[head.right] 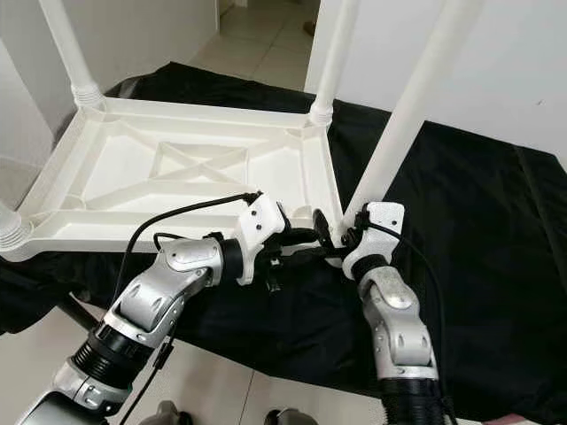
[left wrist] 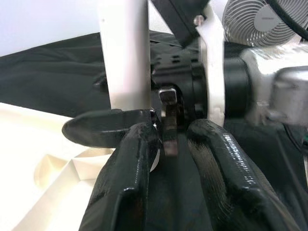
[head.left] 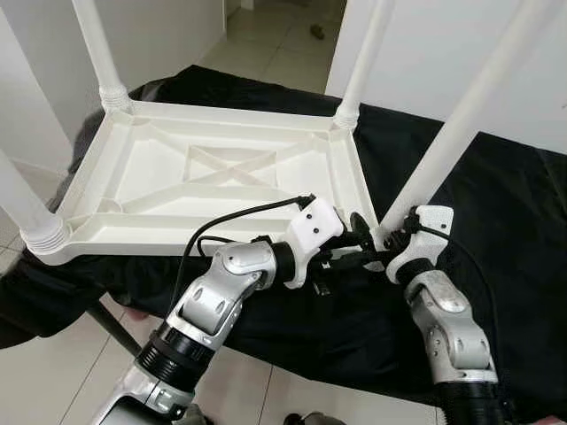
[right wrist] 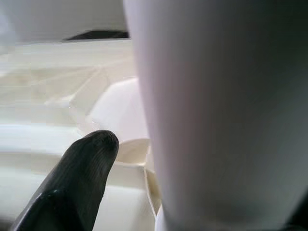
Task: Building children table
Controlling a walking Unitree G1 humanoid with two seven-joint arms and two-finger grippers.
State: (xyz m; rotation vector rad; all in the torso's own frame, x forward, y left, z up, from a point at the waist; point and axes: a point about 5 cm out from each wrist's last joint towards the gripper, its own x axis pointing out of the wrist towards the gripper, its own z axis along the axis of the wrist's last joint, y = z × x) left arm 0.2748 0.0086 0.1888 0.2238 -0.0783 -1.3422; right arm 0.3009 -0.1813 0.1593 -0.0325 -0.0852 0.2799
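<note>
We see the white tabletop (head.left: pixel 221 177) lying upside down on a black cloth (head.left: pixel 496 204), four white legs standing in its corner sockets. At the tabletop's near edge, our right gripper (head.right: pixel 347 232) closes round the foot of the near right leg (head.left: pixel 452 124). Our left gripper (head.left: pixel 363 241) reaches the same corner, its fingers (left wrist: pixel 130 178) slightly parted just beside that leg.

I see white walls (head.left: pixel 443 53) around a pale tiled floor (head.left: pixel 275 40) running off through a doorway, black cloth (head.left: pixel 496 221) spread underneath, and a fan (left wrist: pixel 260 21) nearby.
</note>
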